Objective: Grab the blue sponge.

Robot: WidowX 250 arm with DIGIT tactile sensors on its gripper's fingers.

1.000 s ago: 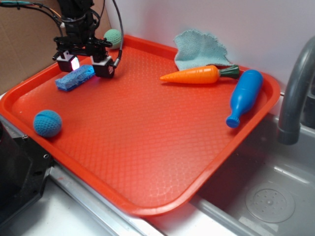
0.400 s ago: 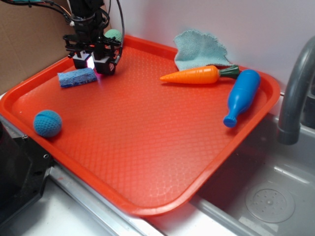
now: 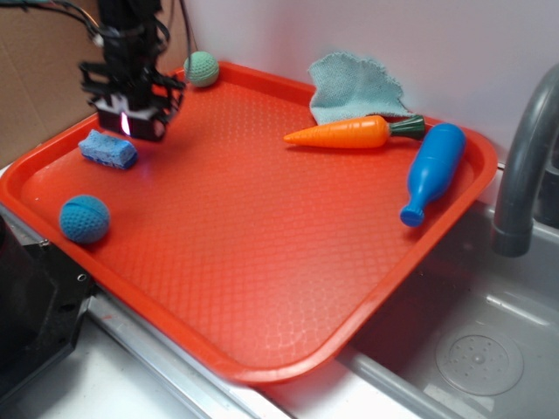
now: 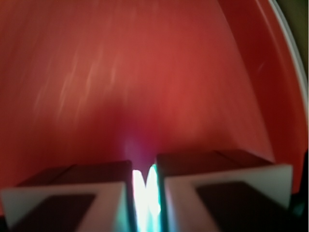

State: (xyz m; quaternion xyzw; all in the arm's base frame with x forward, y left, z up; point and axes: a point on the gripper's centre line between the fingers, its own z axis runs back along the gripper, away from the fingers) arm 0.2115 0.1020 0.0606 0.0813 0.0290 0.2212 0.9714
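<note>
While the gripper (image 3: pixel 131 122) is held just above the red tray (image 3: pixel 262 236) near its far left corner, its jaws are seen nearly closed with nothing between them. The blue sponge (image 3: pixel 107 148) is found lying flat on the tray, just beside the fingers, ungrasped. In the wrist view only the blurred tray appears beyond the gripper (image 4: pixel 145 183).
</note>
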